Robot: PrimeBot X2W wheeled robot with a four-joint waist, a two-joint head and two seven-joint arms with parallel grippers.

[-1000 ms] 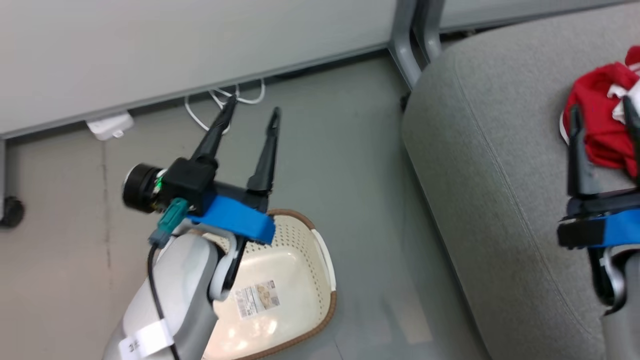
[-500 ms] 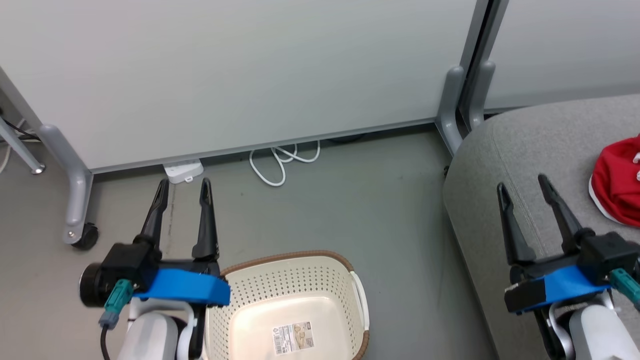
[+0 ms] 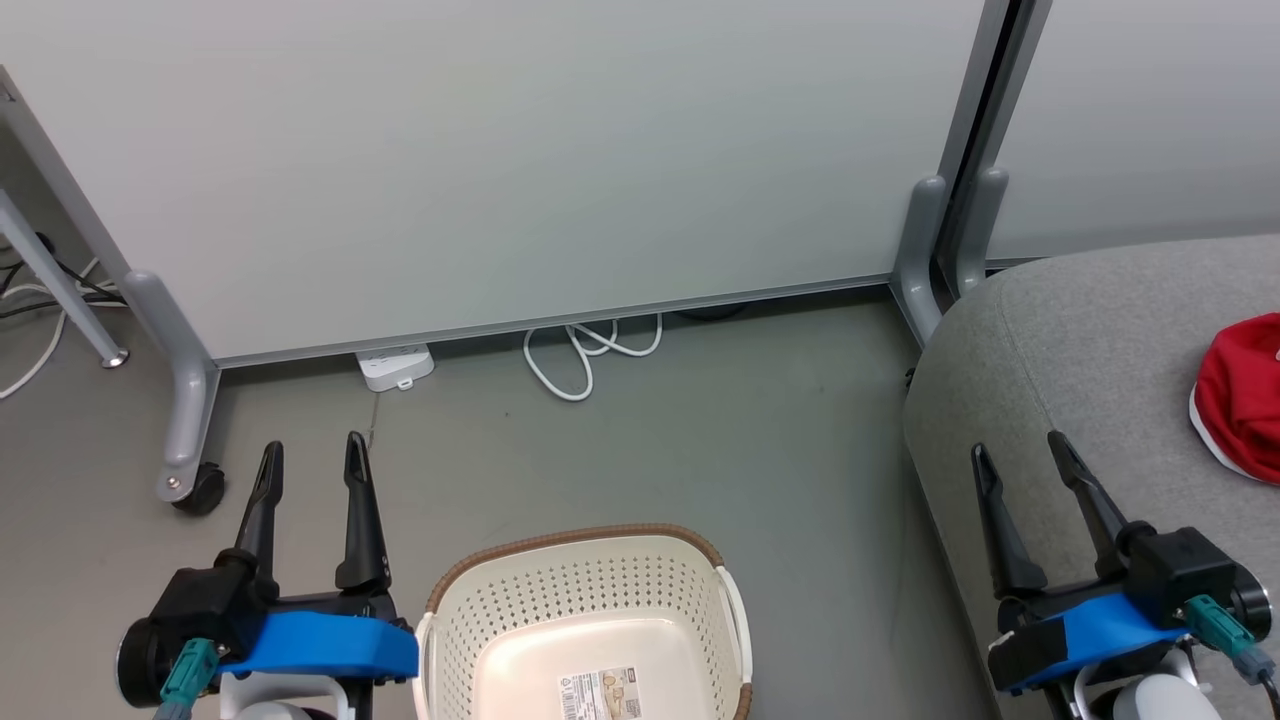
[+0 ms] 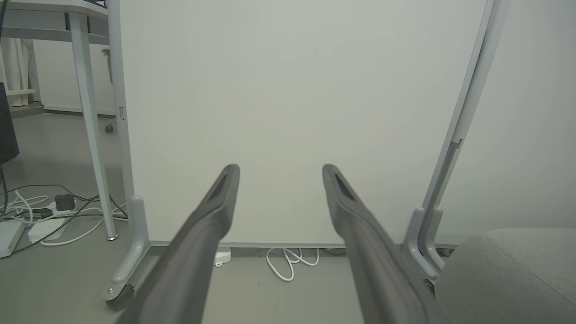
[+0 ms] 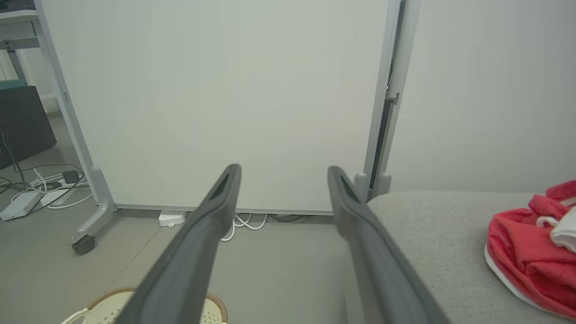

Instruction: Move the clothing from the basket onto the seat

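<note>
Sitting mouth-up: basket (image 3: 570,538), long axis unclear | clothing (image 3: 1240,400) on seat (image 3: 1080,350) | left gripper (image 3: 312,446), right gripper (image 3: 1017,445) fingers apart

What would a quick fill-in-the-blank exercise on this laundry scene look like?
1. The ____ clothing lies on the grey seat.
2. Apart from its barcode sticker, the visible inside of the laundry basket is ____.
3. The left pincer and the right pincer both stand ____, holding nothing.

Missing words: red; empty; open.
</note>
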